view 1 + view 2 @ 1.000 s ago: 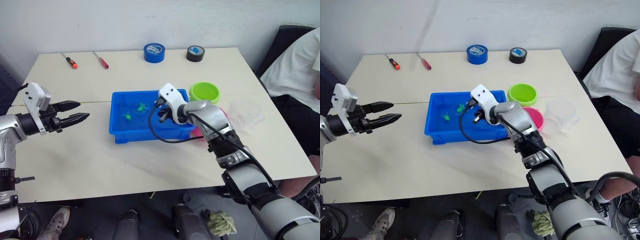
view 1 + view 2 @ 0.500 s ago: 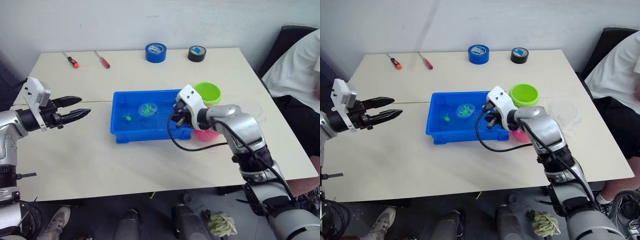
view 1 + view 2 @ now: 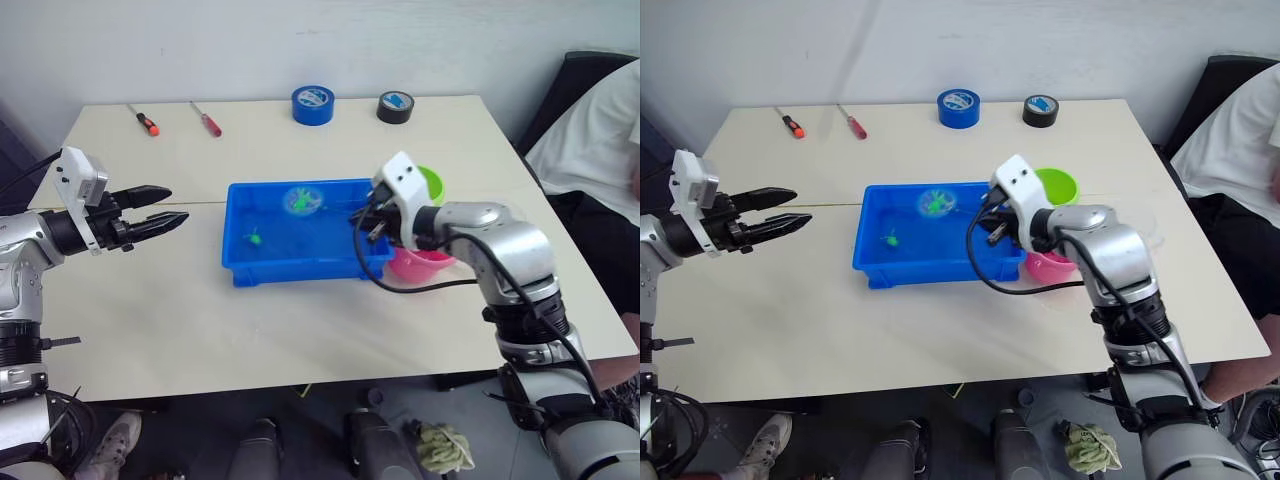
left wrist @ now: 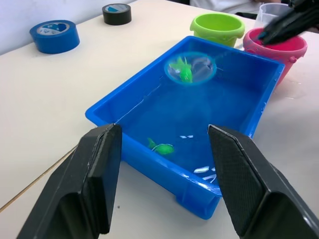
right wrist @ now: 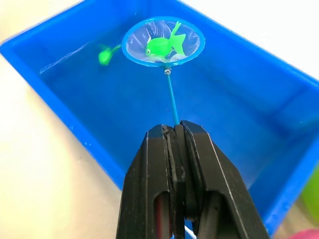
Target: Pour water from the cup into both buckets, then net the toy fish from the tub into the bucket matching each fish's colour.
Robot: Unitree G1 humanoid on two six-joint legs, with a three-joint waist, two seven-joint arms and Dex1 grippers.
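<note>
My right gripper [image 5: 174, 130] pinches the net [image 5: 163, 42] handle, a green fish [image 5: 164, 45] in the mesh above the tub [image 3: 240, 275]; left gripper [image 3: 170, 205] waits open. A jerky swing toward the green bucket [image 3: 1068, 185] could tip the fish out

The right gripper [image 5: 175, 137] has lifted the net [image 5: 163, 42] with a green fish [image 5: 164, 45].
</note>
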